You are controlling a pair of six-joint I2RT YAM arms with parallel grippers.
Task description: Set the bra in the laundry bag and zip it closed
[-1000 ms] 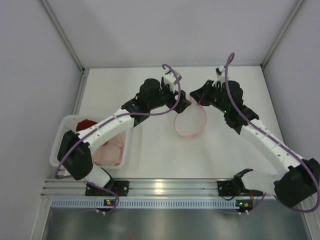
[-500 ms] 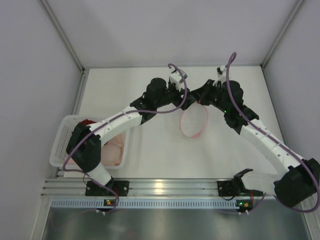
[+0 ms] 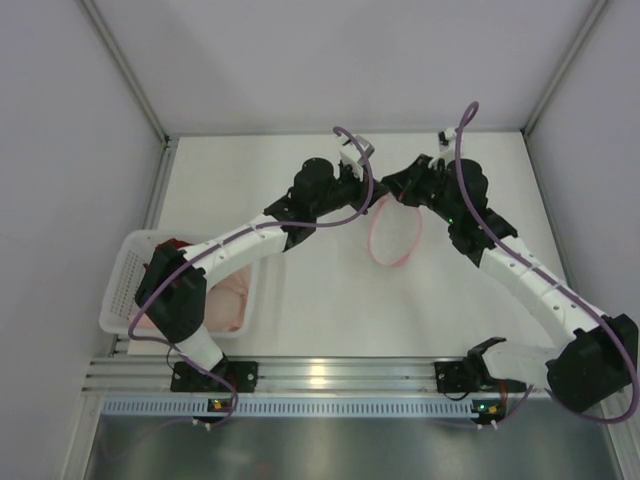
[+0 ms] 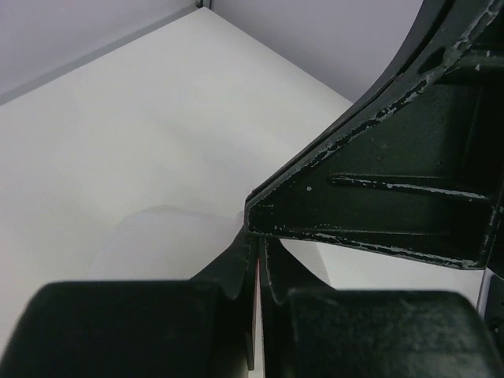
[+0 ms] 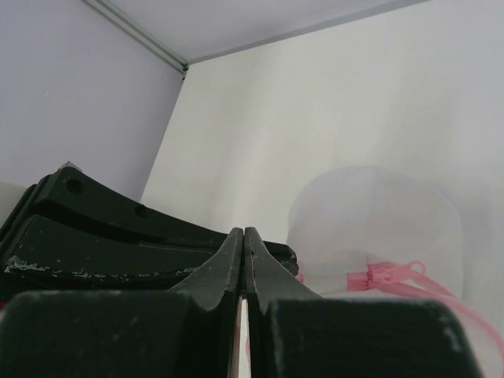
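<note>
Top view: the left arm point(image 3: 240, 235) hides part of the bra point(image 3: 228, 300) and most of the red bra point(image 3: 172, 245) in the basket point(image 3: 120, 290). Where the left gripper point(image 3: 376, 194) and right gripper point(image 3: 390, 190) meet the bag point(image 3: 394, 232) is too small to read. Left wrist view: bag blurred.

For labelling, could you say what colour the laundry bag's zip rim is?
Zip rim: pink, top external view.

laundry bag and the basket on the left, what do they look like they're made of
Laundry bag: looks like thin white mesh fabric, matte and translucent in the right wrist view, holding a soft domed shape. Its pink zip rim looks like woven tape; the teeth are too small to tell. Basket: seems to be rigid white plastic, judging by the rows of small holes in its straight wall.
</note>
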